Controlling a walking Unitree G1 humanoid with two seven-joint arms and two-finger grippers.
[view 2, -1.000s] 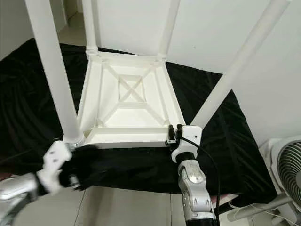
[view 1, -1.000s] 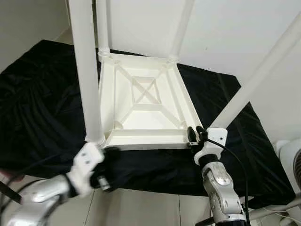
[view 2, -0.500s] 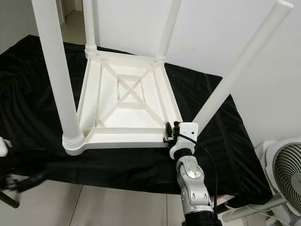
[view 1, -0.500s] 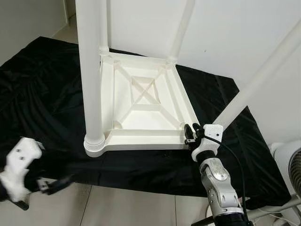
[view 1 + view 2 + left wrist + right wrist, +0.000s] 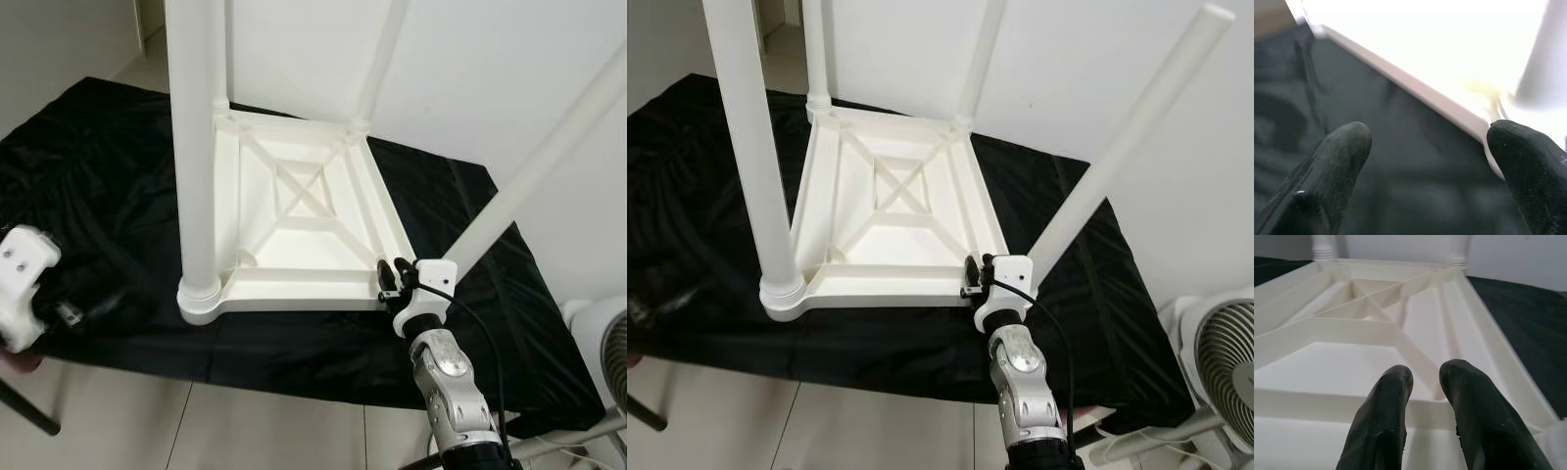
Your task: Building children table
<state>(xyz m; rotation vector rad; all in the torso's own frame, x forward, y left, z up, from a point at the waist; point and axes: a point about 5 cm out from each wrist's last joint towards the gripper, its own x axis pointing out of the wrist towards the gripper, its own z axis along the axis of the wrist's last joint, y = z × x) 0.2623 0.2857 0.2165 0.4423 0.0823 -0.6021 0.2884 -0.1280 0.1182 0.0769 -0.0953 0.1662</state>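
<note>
Right gripper [image 5: 972, 277], fingers nearly pressed together, sat at the near right corner of the upturned white table [image 5: 304, 211], which lay legs-up on a black cloth [image 5: 88, 176]. Left gripper [image 5: 1425, 161], fingers spread and holding nothing, hung over the cloth's left part. A fan [image 5: 1220, 357] stood at right. Half a second before, the left gripper had been lower and nearer the floor.

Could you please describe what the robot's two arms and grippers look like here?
The right arm is silver jointed metal with a white wrist block and a thin black cable looping along it. The right gripper has two rounded black fingers. The left gripper has matching black fingers behind a white wrist housing.
</note>
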